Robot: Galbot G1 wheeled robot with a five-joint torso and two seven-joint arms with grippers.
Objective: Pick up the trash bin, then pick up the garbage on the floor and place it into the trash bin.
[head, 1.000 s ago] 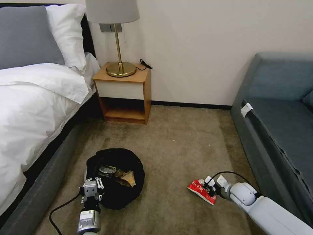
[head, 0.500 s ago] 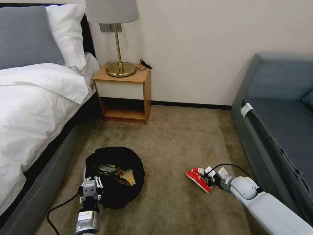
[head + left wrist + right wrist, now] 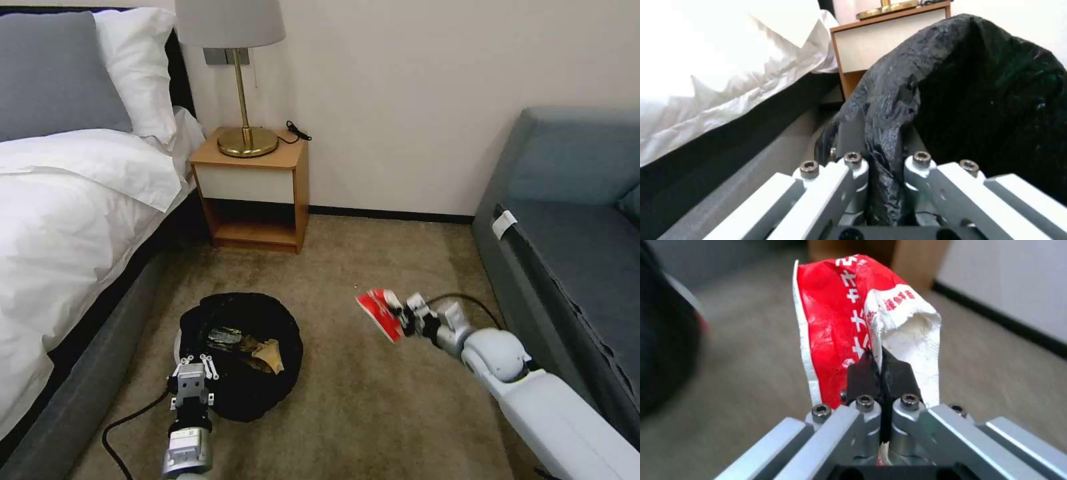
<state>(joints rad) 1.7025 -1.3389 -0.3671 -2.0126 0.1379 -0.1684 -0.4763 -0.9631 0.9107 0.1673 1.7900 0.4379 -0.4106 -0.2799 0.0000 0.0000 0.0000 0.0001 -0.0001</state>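
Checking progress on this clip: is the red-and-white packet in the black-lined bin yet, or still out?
Out. The right gripper pinches the crumpled red-and-white packet above the carpet, beside the black-bag-lined round bin, whose rim the left gripper clamps.

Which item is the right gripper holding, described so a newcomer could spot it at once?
Start at the grey sofa on the right and follow the white arm out over the carpet to the right gripper. Pinched in its shut fingers, held off the floor beside the trash bin, is the red-and-white packet, the only bright red thing here.
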